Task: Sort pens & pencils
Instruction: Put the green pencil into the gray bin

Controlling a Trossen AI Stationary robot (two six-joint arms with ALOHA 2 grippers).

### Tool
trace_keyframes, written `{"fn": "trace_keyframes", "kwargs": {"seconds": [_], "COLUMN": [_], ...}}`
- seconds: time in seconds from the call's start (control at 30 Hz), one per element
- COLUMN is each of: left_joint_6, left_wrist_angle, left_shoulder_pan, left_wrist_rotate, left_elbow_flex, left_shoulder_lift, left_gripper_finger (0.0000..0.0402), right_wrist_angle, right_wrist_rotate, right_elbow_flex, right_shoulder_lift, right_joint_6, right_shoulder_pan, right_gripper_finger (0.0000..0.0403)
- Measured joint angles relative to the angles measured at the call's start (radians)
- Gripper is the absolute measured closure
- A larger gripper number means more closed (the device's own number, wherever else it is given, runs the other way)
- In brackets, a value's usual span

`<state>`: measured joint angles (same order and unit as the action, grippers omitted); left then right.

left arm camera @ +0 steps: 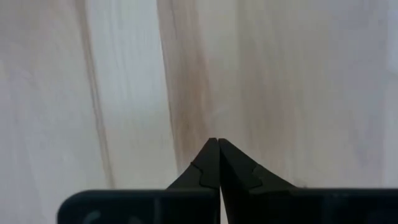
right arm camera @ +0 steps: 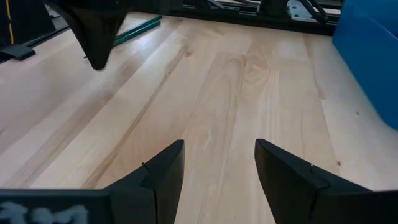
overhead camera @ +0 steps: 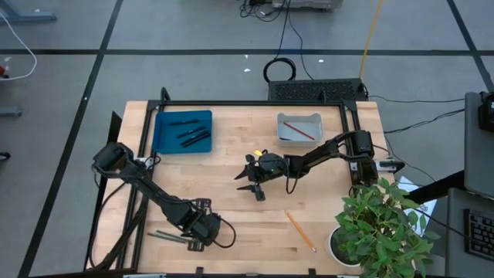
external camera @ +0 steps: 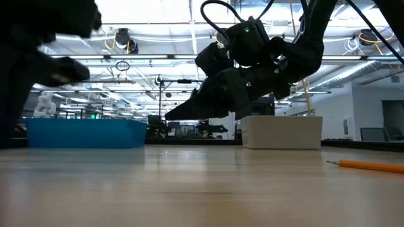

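The right gripper (overhead camera: 251,183) hangs open and empty mid-bench, pointing away from the orange pencil (overhead camera: 300,231), while the left gripper (left arm camera: 218,163) moves pinched closed beside two grey pens (overhead camera: 171,236).

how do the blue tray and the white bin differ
The flat blue plastic tray sits at the table's far left and holds dark pens. The smaller white plastic bin sits far right, has taller walls, and holds a red pencil. Both are rectangular and rest on the wooden table.
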<state>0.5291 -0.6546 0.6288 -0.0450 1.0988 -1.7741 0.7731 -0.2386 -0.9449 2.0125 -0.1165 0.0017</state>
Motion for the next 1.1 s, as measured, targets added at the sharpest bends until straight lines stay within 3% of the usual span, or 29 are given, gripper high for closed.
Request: {"fn": "trace_keyframes", "kwargs": {"seconds": [0.2,0.33,0.57,0.8,0.97,1.1], "left_joint_6": [0.097,0.202,0.27,0.253,0.237,0.233], "left_wrist_angle": [-0.063,-0.066,-0.01,-0.016,-0.026,-0.036], "left_shoulder_pan": [0.031,0.094,0.185,0.17,0.159,0.158], "left_wrist_rotate": [0.017,0.044,0.047,0.023,0.031,0.025], "left_elbow_flex": [0.001,0.001,0.002,0.004,0.005,0.004], "left_shoulder_lift": [0.099,0.096,-0.016,-0.064,-0.066,-0.066], "left_gripper_finger": [0.0389,0.0367,0.0274,0.0197,0.0212,0.0267], "right_wrist_angle": [0.0,0.0,0.0,0.0,0.0,0.0], "right_wrist_rotate": [0.0,0.0,0.0,0.0,0.0,0.0], "right_elbow_flex": [0.0,0.001,0.001,0.001,0.001,0.001], "right_shoulder_lift": [0.0,0.0,0.0,0.0,0.0,0.0], "right_joint_6": [0.0,0.0,0.0,0.0,0.0,0.0], "right_shoulder_pan": [0.0,0.0,0.0,0.0,0.0,0.0], "right_gripper_finger": [0.0218,0.0218,0.0218,0.0218,0.0218,0.0218]}}
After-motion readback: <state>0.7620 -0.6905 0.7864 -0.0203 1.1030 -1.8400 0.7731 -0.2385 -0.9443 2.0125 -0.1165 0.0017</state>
